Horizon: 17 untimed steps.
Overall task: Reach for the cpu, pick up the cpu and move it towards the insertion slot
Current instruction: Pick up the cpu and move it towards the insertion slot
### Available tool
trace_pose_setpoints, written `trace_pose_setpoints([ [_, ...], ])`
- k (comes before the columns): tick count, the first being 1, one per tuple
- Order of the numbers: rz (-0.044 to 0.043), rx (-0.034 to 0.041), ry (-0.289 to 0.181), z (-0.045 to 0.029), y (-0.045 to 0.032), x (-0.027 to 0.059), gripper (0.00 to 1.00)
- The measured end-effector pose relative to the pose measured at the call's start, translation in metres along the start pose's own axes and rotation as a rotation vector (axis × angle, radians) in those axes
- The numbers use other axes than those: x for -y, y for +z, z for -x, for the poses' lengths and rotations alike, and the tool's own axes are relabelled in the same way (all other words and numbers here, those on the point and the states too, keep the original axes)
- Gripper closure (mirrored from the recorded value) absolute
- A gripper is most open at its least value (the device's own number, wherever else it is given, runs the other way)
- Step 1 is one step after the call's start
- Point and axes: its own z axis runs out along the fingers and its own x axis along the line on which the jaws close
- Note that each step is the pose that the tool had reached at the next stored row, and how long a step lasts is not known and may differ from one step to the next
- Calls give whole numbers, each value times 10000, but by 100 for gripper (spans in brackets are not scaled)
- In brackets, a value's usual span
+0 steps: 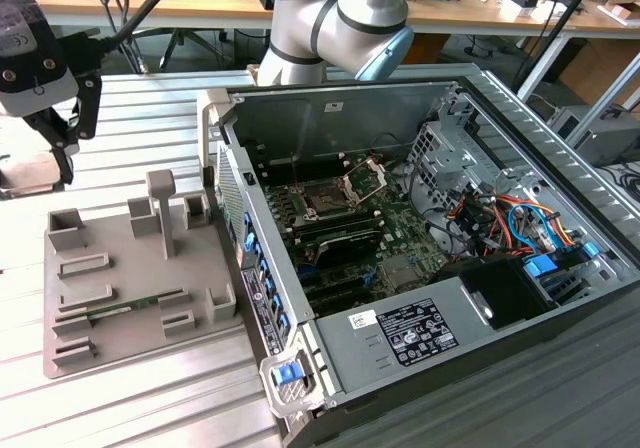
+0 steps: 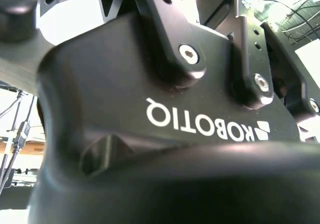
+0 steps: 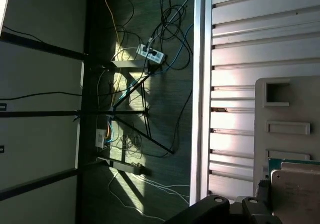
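Observation:
In the exterior view my gripper (image 1: 62, 163) hangs high at the far left, above the slatted table and left of the grey tray (image 1: 120, 353). In the first wrist view the cpu (image 3: 296, 191), a whitish-silver square, sits close against a black finger (image 3: 262, 188). It hides part of the grey tray (image 3: 265, 114) below, and the gripper appears shut on it. The insertion slot (image 1: 328, 201), a dark square socket with its silver frame (image 1: 365, 178) raised, lies on the motherboard inside the open computer case, near the exterior view's middle. The gripper's black housing (image 2: 150, 109) looms in the second wrist view.
A long green memory stick (image 1: 130, 308) lies in the tray, which also carries upright grey posts (image 1: 162, 208). The case wall (image 1: 250, 268) stands between tray and motherboard. Drive cage and coloured cables (image 1: 500, 218) crowd the case's right. Beyond the table edge (image 3: 200, 109), cables cover the floor.

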Motion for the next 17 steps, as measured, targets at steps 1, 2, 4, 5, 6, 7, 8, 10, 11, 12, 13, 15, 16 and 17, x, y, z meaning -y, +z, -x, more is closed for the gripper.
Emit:
trace_pose_setpoints([
  [1,0,0,0,0,-3,0,45],
  [2,0,0,0,0,-7,0,45],
  [4,0,0,0,0,-15,0,45],
  [5,0,0,0,1,-20,0,45],
  [6,0,0,0,0,-22,0,45],
  [7,-1,-1,0,0,-24,0,45],
  [8,-1,-1,0,0,-29,0,45],
  [10,0,-1,0,1,-39,0,45],
  [11,0,1,0,1,-44,-1,45],
  [12,1,0,0,1,-48,0,45],
  [13,0,0,0,1,-53,-1,45],
  [15,-1,-1,0,1,-60,-1,45],
  [16,1,-1,0,1,-63,-1,45],
  [17,-1,0,0,2,-67,0,45],
])
